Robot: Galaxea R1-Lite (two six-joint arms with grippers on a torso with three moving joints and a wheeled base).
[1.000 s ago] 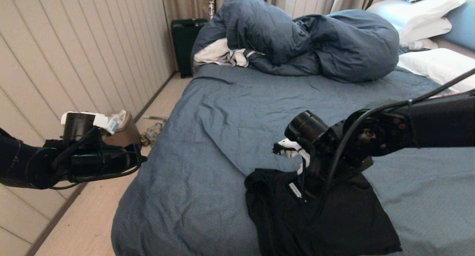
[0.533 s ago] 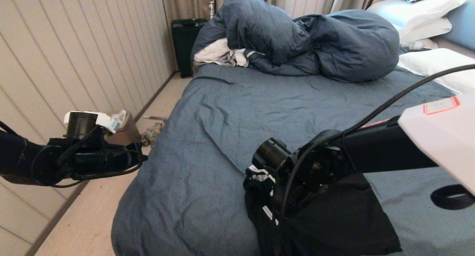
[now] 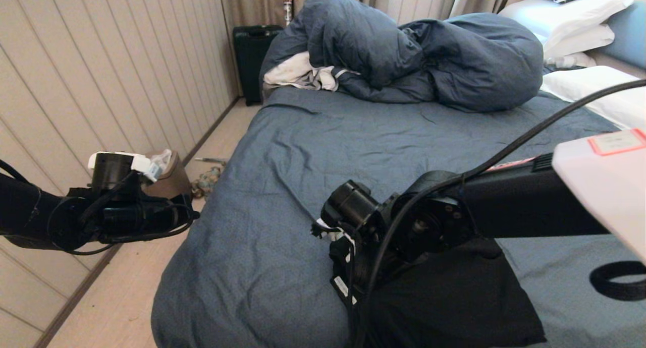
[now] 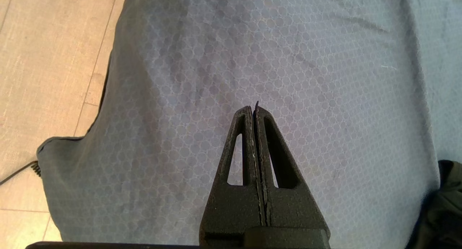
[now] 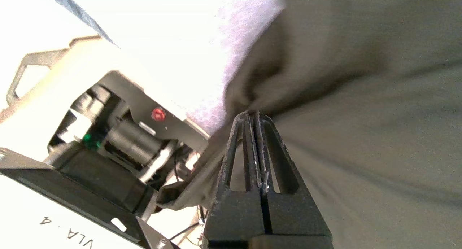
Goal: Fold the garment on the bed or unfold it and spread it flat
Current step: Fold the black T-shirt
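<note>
The black T-shirt (image 3: 454, 297) lay bunched at about 5 o'clock in the head view, on the near part of the bed (image 3: 313, 151), its left edge gathered up under the right arm's wrist. A small white label (image 3: 341, 286) showed on the right gripper. The right gripper (image 5: 255, 116) had its fingers pressed together, and in its wrist view dark cloth drew into creases right at the tips, so it appeared to be pinching the fabric of the T-shirt (image 5: 361, 133); its fingertips were hidden in the head view.

The left gripper (image 4: 253, 110) hung at 9 o'clock, over the bed's left edge, fingers fully together with nothing between them, above bare slate-blue sheet; a corner of the T-shirt (image 4: 449, 205) showed well apart from it.

At 12 o'clock the slate-blue duvet (image 3: 404, 50) was heaped across the far end of the bed, with a white-grey cloth (image 3: 298, 73) tucked against its left side. White pillows (image 3: 570, 15) were stacked at 2 o'clock. A black suitcase (image 3: 252, 55) stood on the floor at 11 o'clock, by the curtain.
</note>
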